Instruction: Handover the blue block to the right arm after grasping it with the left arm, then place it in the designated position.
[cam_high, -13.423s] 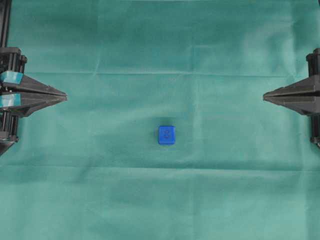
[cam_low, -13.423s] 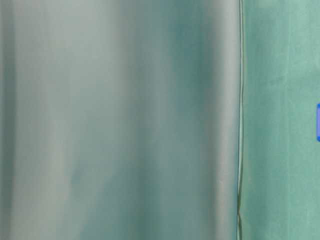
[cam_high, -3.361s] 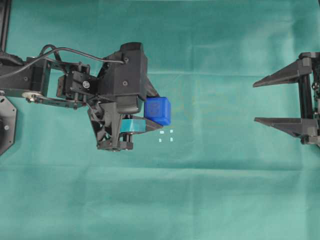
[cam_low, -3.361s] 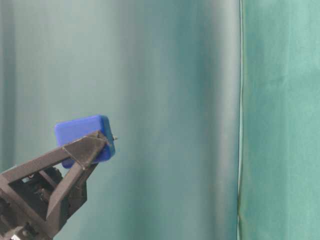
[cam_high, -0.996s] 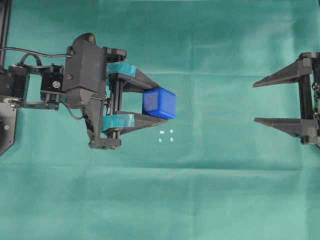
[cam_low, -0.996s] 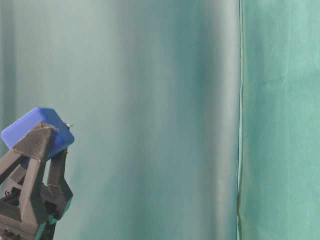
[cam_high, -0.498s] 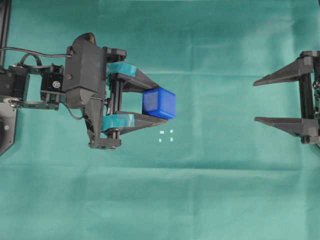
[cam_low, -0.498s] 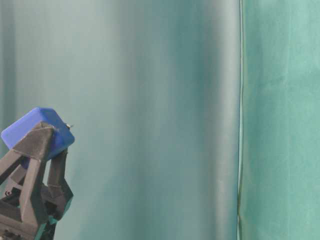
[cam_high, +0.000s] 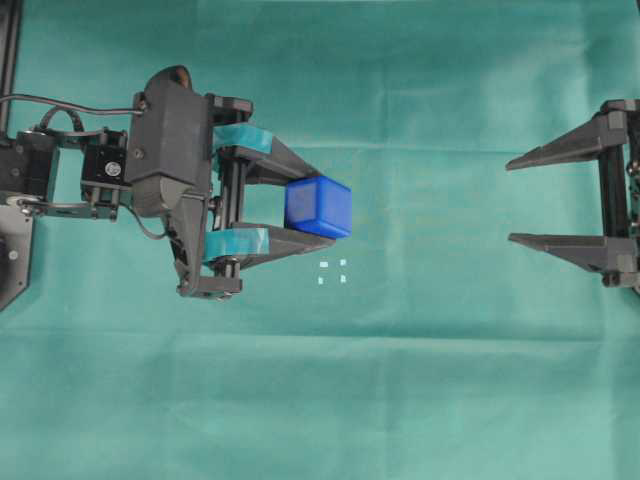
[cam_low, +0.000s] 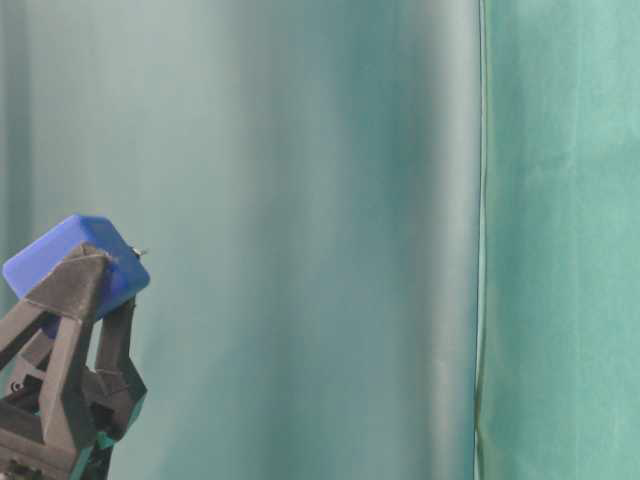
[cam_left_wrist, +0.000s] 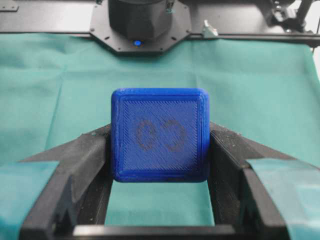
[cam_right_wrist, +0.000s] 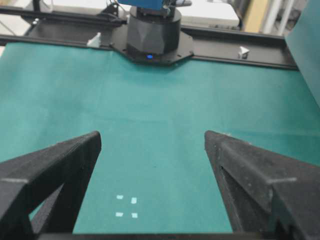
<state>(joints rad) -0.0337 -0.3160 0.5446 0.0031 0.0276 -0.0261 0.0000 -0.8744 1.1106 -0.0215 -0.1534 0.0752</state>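
Jaws of the left arm (cam_high: 290, 208), the pair wrapped in teal tape bands, are closed on the blue block (cam_high: 318, 207), one finger pressing each of two opposite faces so the cube sits right at the fingertips. From the left wrist view the blue block (cam_left_wrist: 160, 135) fills the middle of the frame between the two dark fingers, its facing side showing a faint ring-like imprint, with green cloth (cam_left_wrist: 260, 90) visible beyond it. At table level the cube (cam_low: 75, 265) is held up off the cloth, tilted, at the top of the black fingers. Just below and slightly right of the block in the overhead view, the designated position (cam_high: 332, 272) shows as four tiny white marks on the cloth, uncovered. Well apart on the far right, the jaws of the right arm (cam_high: 520, 202) stand wide open with nothing between them, the plain black fingers pointing toward the centre. Its wrist view looks between those fingers at the white marks (cam_right_wrist: 127, 206) on the tabletop cloth.
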